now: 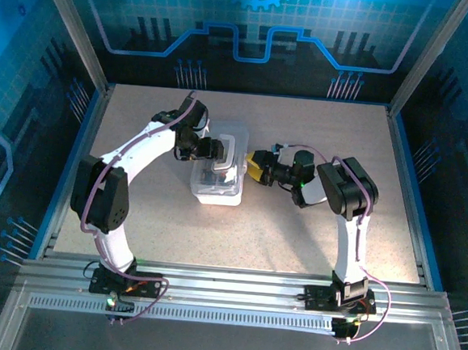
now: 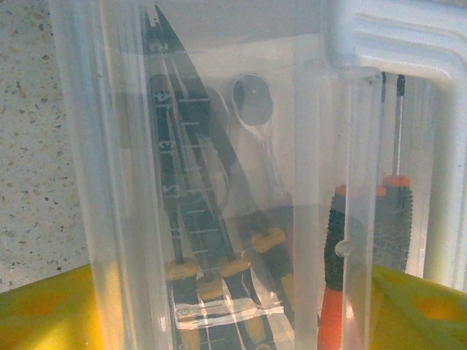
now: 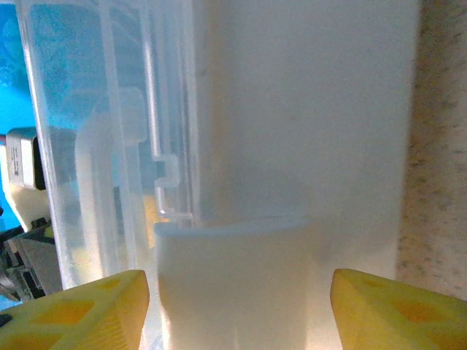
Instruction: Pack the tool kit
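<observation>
In middle of surface (image 1: 294, 236): left gripper (image 1: 217, 149) jaws squeeze clear tool case (image 1: 217, 186), screwdriver (image 2: 394, 219) inside; right gripper (image 1: 255, 167) jaws loose around white tab.

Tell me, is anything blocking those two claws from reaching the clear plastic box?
Nothing visible does. The left gripper has the clear case between its yellow fingers, and the right gripper has the case's white tab between its own, from the opposite side.

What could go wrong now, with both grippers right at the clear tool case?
1. The left gripper seems to clamp the clear case through thin, smooth plastic walls. If it slips, the case could shift and jostle the screwdriver and ratchet wrench inside.
2. The right gripper stands open, close around a white tab. A sideways move could snag the tab and drag the case.
</observation>
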`<state>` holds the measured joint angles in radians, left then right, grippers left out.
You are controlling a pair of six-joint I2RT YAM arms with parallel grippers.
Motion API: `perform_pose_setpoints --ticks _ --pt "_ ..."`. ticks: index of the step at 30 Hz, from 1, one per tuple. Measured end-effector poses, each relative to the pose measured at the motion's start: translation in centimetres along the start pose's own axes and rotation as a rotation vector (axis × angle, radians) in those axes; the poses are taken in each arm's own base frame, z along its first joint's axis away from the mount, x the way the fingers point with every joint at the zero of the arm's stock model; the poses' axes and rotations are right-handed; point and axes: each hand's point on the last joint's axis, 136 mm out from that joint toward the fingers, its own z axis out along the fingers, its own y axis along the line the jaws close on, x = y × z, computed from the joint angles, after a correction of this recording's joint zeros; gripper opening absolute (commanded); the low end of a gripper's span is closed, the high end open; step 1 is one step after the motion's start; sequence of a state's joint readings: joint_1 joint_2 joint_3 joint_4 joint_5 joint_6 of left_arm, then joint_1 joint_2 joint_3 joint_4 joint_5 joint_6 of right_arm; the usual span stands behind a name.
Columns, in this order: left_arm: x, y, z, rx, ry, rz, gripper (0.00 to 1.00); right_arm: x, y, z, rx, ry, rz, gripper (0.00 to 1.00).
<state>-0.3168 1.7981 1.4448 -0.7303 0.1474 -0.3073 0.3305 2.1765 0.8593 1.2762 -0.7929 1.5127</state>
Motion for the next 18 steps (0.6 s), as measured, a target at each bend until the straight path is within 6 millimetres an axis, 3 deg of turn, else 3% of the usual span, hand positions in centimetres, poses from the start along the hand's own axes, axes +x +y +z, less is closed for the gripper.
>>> perform_pose_setpoints --ticks 18 --pt "0.0 0.2 -0.1 0.000 0.001 -0.004 0.17 0.3 1.4 -0.3 -0.035 -0.014 0.024 0.67"
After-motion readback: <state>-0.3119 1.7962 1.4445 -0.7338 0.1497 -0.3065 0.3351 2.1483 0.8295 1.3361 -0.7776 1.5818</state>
